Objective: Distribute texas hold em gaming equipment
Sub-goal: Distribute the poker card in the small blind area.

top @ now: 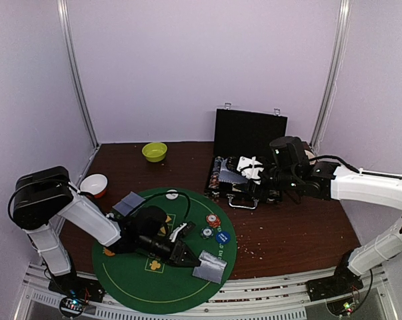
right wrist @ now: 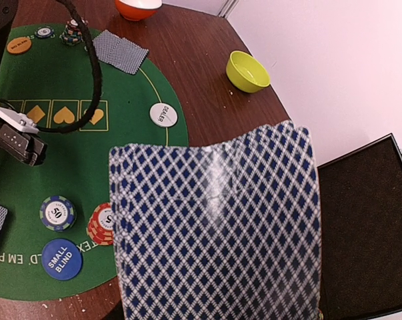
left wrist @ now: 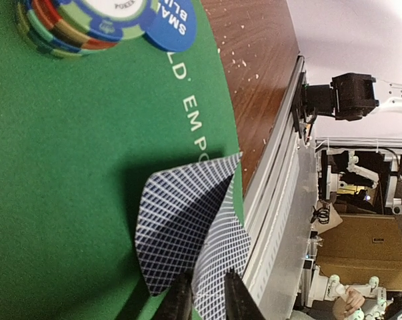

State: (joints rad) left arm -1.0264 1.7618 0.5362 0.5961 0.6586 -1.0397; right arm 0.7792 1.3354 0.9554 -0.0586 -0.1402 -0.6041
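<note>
**Dealt cards could snag**

My left gripper (left wrist: 207,281) has its fingers narrow around the edge of the dealt cards (left wrist: 187,227), near-right on the mat (top: 131,280). I can't tell if they're pinched. If they snag, they'll drag off the mat. My right gripper (top: 249,168) grips the deck (right wrist: 217,227).

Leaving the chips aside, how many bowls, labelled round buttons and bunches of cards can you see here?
Bowls: 2 (lime-green bowl, orange bowl)
Button discs: 3 (white DEALER button, blue SMALL BLIND button, orange button)
Card bunches: 3 (left card pair, right card pair, deck of cards)
Total: 8
</note>
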